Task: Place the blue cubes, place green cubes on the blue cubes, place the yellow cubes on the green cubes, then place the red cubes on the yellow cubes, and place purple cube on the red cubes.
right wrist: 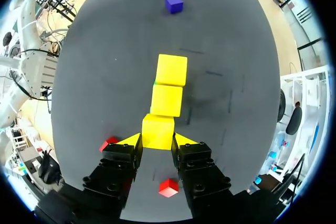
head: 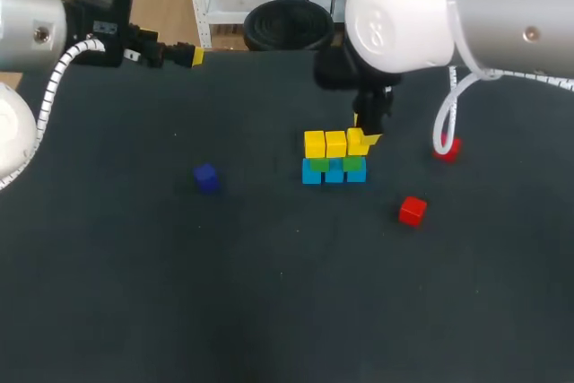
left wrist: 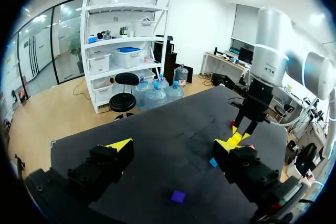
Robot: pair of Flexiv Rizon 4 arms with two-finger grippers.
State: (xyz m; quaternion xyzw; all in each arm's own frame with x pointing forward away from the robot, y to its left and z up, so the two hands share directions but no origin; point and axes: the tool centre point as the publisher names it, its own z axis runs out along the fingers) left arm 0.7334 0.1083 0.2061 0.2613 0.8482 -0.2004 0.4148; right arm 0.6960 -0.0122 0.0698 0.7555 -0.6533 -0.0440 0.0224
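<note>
My right gripper [right wrist: 157, 139] clamps the end yellow plastic cube [right wrist: 157, 129] atop the cube stack [head: 334, 161]; my left gripper [left wrist: 173, 145] is spread wide. Two small red cubes [head: 412, 211] lie right of the stack and a purple cube [head: 206, 177] left, on black tabletop [head: 134, 293].

a flat dark grey table [head: 134, 311]

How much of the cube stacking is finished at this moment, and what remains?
Done: the blue cubes stand in a row, green cubes on them, two yellow cubes on top. In hand: the right gripper is shut on the third yellow cube at the row's end. Left: two red cubes and the purple cube lie loose on the table.
</note>
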